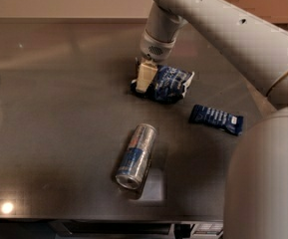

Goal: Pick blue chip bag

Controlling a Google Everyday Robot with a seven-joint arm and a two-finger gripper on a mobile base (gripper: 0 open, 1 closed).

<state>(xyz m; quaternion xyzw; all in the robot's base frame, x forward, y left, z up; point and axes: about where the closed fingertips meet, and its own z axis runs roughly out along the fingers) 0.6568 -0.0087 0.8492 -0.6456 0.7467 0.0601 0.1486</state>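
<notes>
A crumpled, puffy dark blue foil chip bag with white lettering [169, 82] lies on the dark, glossy tabletop [59, 108], a little right of centre and toward the far side. The pale grey, rounded robot arm [223, 29] reaches in from the upper right and bends down to the bag's left end. There the cream-coloured tool [143, 81] points downward, low over the tabletop and touching or just against the bag's left edge. From this view I cannot tell how far the tool is open, nor whether it has hold of the bag. The bag itself rests flat on the tabletop, its whitish right edge pointing toward the right.

A smaller, flat dark blue bar wrapper [216, 119] lies near the bag, to its right and closer to the camera, apart from it. A silver-blue drink can [136, 156] lies on its side well in front of the bag, its open end toward the near edge. A small bright light reflection [6, 207] shows at the near left corner
</notes>
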